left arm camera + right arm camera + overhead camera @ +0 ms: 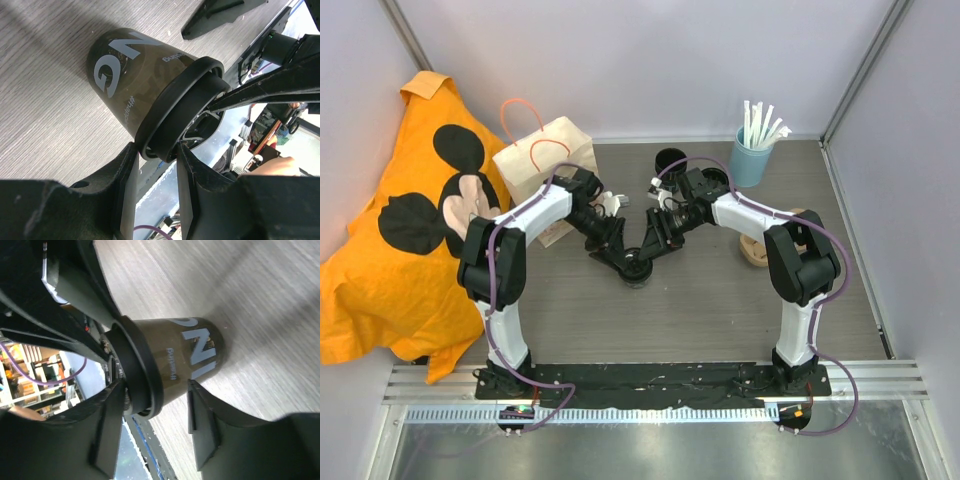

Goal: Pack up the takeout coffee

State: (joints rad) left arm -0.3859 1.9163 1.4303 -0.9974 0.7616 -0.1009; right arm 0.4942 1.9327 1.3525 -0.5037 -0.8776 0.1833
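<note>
You had the takeout coffee at the centre of the top view, against the grey table, with both arms meeting over it. Your left gripper was pinching its dark rim at the lower middle of the left wrist view. Your right gripper stood spread around it, the lower-right finger clear of its side.

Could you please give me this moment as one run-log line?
left gripper: jaws closed on takeout coffee cup rim | right gripper: jaws open around it | paper bag: far left, cup not yet inside
</note>
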